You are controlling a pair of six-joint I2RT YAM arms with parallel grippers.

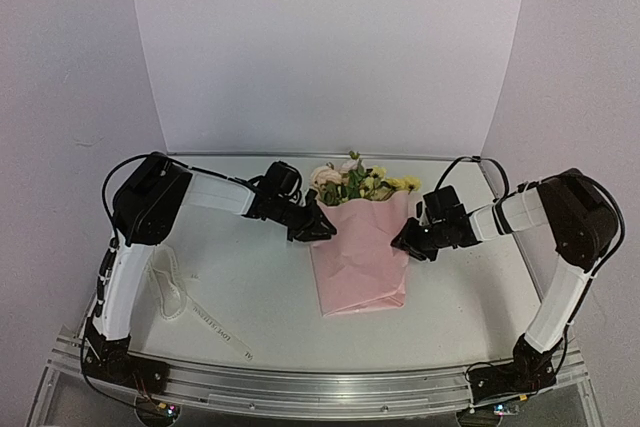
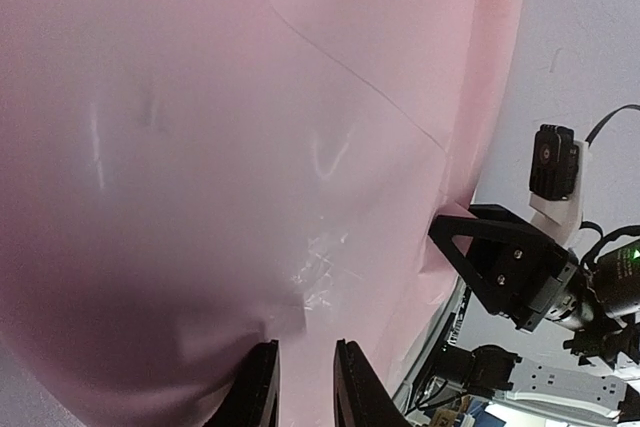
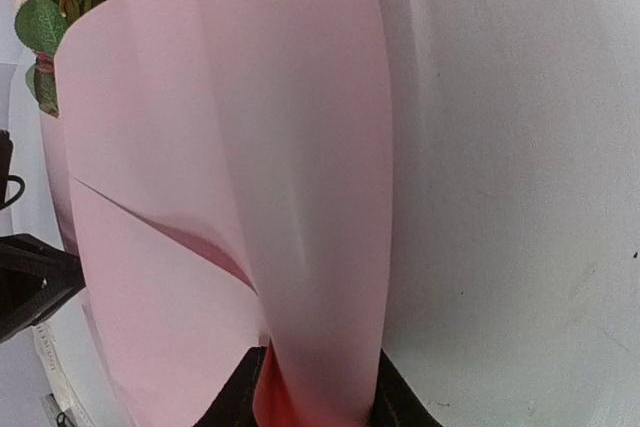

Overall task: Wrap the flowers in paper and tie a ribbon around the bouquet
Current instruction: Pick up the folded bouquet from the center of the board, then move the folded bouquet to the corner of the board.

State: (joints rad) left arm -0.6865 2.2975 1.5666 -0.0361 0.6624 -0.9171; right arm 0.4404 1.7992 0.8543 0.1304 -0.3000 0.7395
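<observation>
The paper [image 1: 360, 252] lies near the middle of the tabletop [image 1: 250, 267], folded over into a tall pink bundle whose closed bottom edge points toward my bases. The flowers [image 1: 355, 182] stick out of its far, open end: pale pink blooms on the left, yellow ones on the right, and green leaves between them. The stems are hidden inside the fold.

My left tool [image 1: 318, 227] is at the bundle's upper left edge. In the left wrist view its two fingers [image 2: 262, 387] stand close together with pink sheet seen through the narrow gap, so it is not closed on the paper. A diagonal crease runs across the sheet above them.

My right tool [image 1: 408, 242] is at the opposite, right edge, a little nearer to my bases. In the right wrist view its fingers [image 3: 238, 397] flank a rolled fold of the sheet, which fills the space between them and touches both, so this tool grips the paper. White tabletop lies bare just to the right of that fold.

The ribbon [image 1: 215, 324] lies loose on the tabletop well to the left of the bundle, in front of my left arm, untouched by either tool.
</observation>
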